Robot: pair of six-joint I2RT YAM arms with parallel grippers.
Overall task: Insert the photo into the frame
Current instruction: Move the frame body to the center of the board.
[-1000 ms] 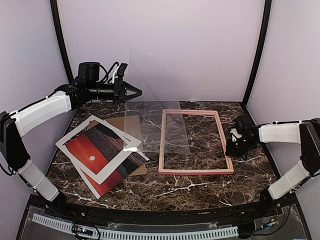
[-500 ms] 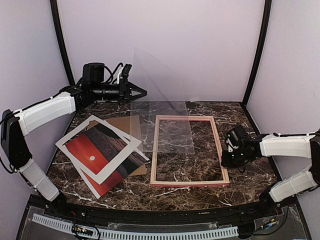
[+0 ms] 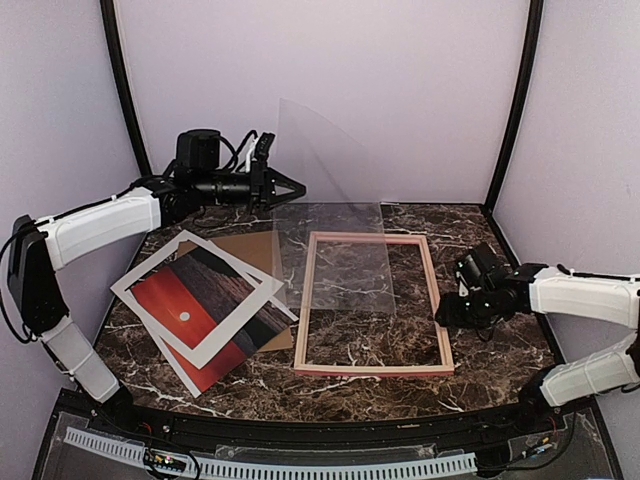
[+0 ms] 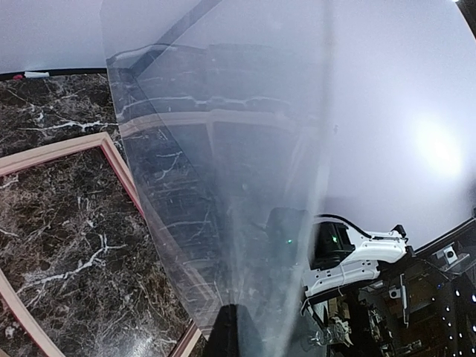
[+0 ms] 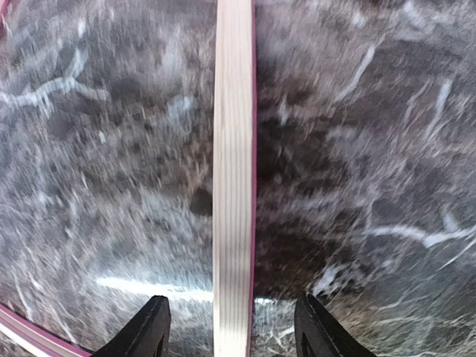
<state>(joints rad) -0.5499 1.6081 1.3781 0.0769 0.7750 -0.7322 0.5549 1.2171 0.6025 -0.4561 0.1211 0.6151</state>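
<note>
The photo (image 3: 188,304), a red sunset print, lies tilted on the table's left side, under a loose white mat. The frame (image 3: 370,369), pink light wood, lies flat at the centre with marble showing through it. My left gripper (image 3: 298,187) is shut on the edge of a clear pane (image 3: 330,165), held slanting over the frame's far left part. In the left wrist view the pane (image 4: 223,186) fills the picture above my gripper (image 4: 227,335). My right gripper (image 3: 446,310) is open, its fingers (image 5: 152,331) standing apart on both sides of the frame's right rail (image 5: 233,149).
A brown cardboard board (image 3: 250,250) lies under the print, left of the frame. The dark marble table (image 3: 400,400) is enclosed by lilac walls with black corner posts (image 3: 515,100). Seen through the pane, the right arm (image 4: 349,253) shows in the left wrist view.
My right gripper has opened off the frame's right rail after sliding the frame leftward. The left gripper has carried the pane to the right, over the frame's far left corner.
</note>
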